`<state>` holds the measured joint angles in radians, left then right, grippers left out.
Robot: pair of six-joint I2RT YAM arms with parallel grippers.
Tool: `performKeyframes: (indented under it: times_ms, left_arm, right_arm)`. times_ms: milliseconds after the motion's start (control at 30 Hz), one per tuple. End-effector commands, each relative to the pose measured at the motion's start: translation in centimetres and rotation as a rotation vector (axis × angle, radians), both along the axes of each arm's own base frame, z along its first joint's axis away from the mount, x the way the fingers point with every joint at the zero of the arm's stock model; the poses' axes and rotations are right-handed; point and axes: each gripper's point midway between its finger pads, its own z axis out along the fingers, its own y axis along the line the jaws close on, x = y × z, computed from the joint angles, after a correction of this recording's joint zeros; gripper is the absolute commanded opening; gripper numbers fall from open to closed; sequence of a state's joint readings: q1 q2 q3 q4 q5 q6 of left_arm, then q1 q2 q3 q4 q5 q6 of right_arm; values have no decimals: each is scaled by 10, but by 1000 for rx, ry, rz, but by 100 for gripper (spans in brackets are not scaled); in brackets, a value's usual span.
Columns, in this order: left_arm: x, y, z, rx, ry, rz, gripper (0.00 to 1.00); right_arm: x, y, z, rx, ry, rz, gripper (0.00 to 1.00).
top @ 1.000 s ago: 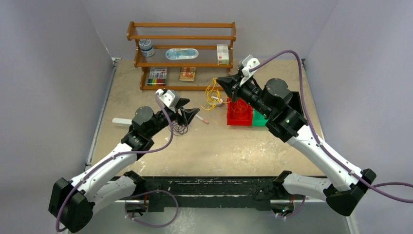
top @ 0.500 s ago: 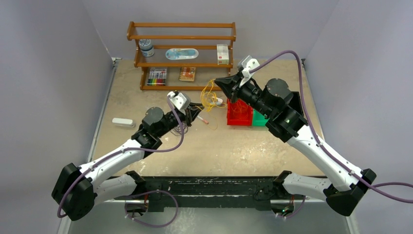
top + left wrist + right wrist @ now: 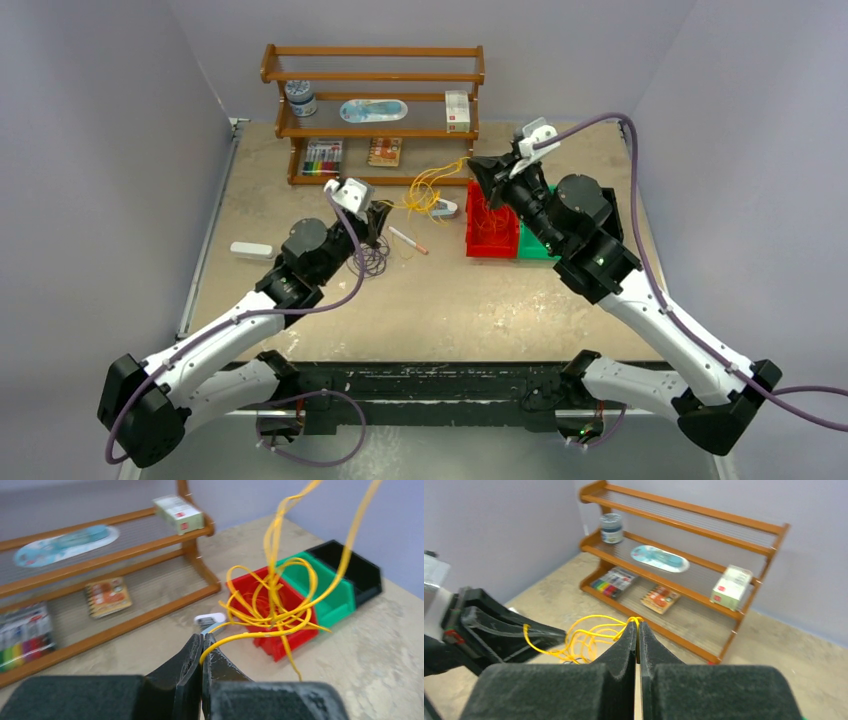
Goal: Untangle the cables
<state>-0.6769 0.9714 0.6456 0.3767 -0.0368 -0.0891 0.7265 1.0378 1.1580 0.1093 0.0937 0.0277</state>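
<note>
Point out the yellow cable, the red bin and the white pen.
yellow cable (image 3: 273, 580), left wrist view, on the bunched middle strands.
red bin (image 3: 490, 250), top external view, on its near wall.
white pen (image 3: 408, 240), top external view, on the middle of its barrel.

Seen from above, the right arm (image 3: 600, 260) covers most of the green bin (image 3: 530, 248). The dark cable loops (image 3: 374, 260) lie partly behind the left arm (image 3: 310, 250) and are too fine to count. In the left wrist view the yellow cable (image 3: 272, 605) leaves by the top edge, and the marker box (image 3: 22, 635) is blurred and cut by the left edge. In the right wrist view part of the yellow cable is hidden behind the right gripper (image 3: 637, 626).
</note>
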Motion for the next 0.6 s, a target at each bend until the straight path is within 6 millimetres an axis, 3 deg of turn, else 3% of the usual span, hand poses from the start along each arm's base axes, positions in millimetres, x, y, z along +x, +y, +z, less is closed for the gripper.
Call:
performKeyframes:
  times_ms: [0,100,233,567]
  left_arm:
    - [21,44,5,11,79,285,0]
    - [28,66,-15,52,160,429,0]
    - [32,88,-21,64,193,552,0]
    - [36,131,-19,107,210,770,0]
  right_arm:
    - [6,-48,19,118,-16,-238,0]
    - [5,-72,24,154,-24,-340,0]
    - [2,-95,24,172,-25,-440,0]
    - [-7,-115,24,195,-22,-496,0]
